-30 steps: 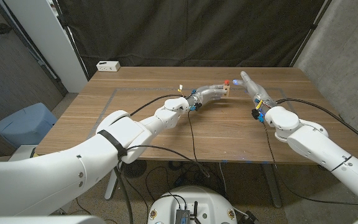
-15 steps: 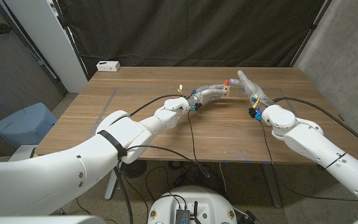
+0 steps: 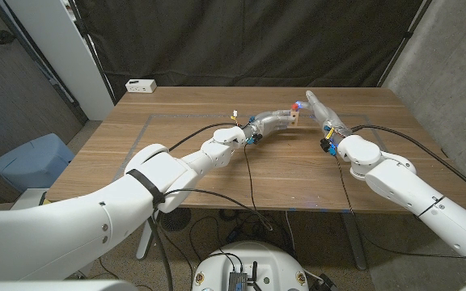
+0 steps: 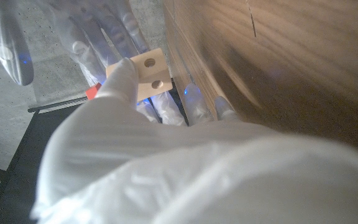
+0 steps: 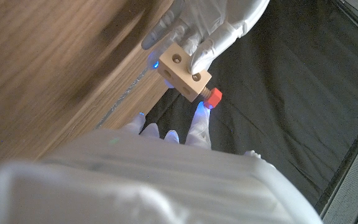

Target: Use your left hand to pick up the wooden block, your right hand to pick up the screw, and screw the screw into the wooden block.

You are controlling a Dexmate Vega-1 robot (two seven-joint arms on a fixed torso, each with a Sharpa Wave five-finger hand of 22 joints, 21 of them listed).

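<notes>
With the left hand (image 5: 207,25) gripping the wooden block (image 5: 184,70) and the open right hand (image 3: 320,111) touching the red screw (image 5: 213,98) with one fingertip, I'd turn slowly, keeping the screw square.

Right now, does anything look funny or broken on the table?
Nothing looks broken or spilled. The left hand holds the wooden block up off the table, and the red screw sits at one side of it, by the right hand.
</notes>
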